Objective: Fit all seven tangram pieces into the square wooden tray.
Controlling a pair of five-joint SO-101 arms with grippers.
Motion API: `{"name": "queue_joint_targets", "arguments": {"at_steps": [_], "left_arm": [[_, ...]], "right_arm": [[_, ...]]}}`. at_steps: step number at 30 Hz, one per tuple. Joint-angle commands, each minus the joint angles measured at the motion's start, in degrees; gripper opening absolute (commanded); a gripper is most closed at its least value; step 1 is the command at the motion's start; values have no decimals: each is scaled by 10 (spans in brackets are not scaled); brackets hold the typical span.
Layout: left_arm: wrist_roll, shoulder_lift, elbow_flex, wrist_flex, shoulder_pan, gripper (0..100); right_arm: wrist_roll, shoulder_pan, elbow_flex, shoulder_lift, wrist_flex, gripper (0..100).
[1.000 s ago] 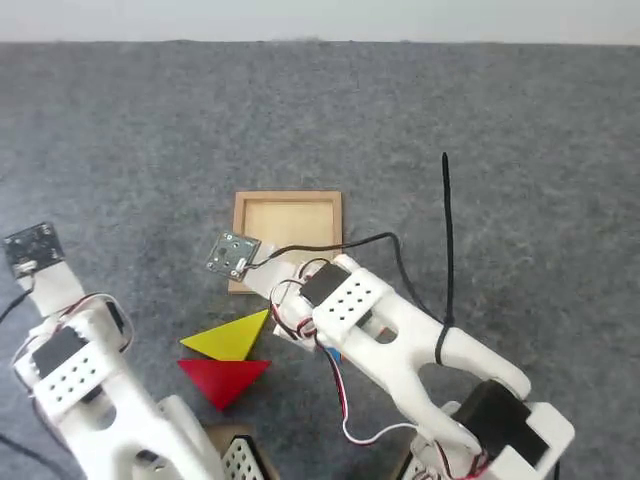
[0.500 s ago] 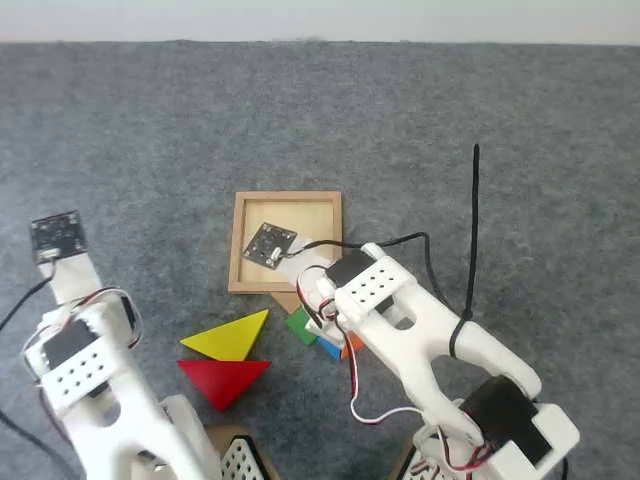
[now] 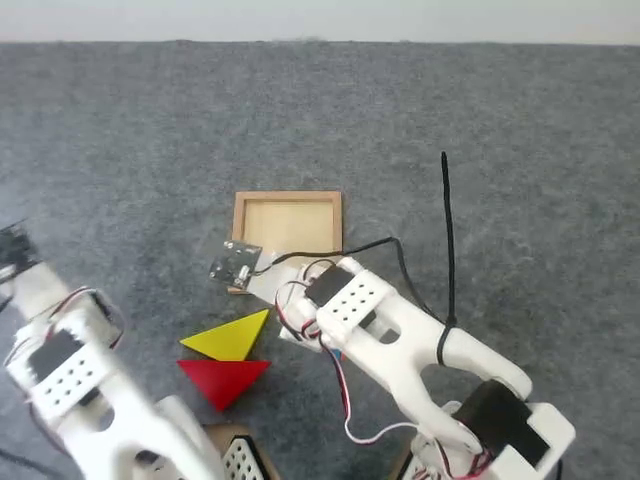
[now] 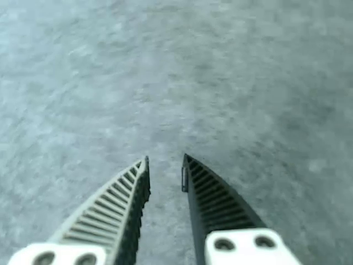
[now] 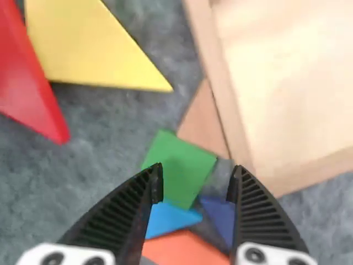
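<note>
The square wooden tray (image 3: pixel 288 196) is seen near the middle of the grey felt-covered desk (image 3: pixel 500 150), and no piece is judged to be fitted into it yet. A large yellow triangle (image 3: pixel 228 337) and a large red triangle (image 3: pixel 225 378) are laid just in front of it, touching at an edge.

The right gripper (image 5: pixel 196 168) is held partly open and empty above a tight cluster beside the tray's outer wall. The cluster is made up of a green square piece (image 5: pixel 179 168), a light blue piece (image 5: pixel 165 218), a dark blue piece (image 5: pixel 218 212), an orange piece (image 5: pixel 176 248) and a pale brown piece (image 5: pixel 201 118). The left gripper (image 4: pixel 164 160) is parted only narrowly, with nothing held, over bare felt well away from the pieces.

The green square is taken to be the next piece to be grasped. Because the pieces are packed together and partly overlapped, two could be pinched at once or a neighbour dragged along. One finger could be brought down on the tray's rim or on the pale brown piece, so that the tray is shoved aside. A thin, flat piece could also be lost from the jaws on lifting, or be caught against the rim.
</note>
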State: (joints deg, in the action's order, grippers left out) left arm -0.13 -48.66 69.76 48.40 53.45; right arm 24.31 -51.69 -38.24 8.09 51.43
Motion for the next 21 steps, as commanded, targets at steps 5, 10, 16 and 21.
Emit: {"name": "queue_joint_targets", "arguments": {"at_steps": [5,10,16,21], "left_arm": [[75,-16,-50,-12,117,119],[105,-16,-117,35,156,119],[82,-16,-290,153,155,119],[25,-16,-406,211,155,119]], "right_arm": [[13,-43,61,6,-9,202],[21,-58,149,-96,2,202],[74,-125,310,-205,91,200],[114,-167,378,-233,148,201]]}}
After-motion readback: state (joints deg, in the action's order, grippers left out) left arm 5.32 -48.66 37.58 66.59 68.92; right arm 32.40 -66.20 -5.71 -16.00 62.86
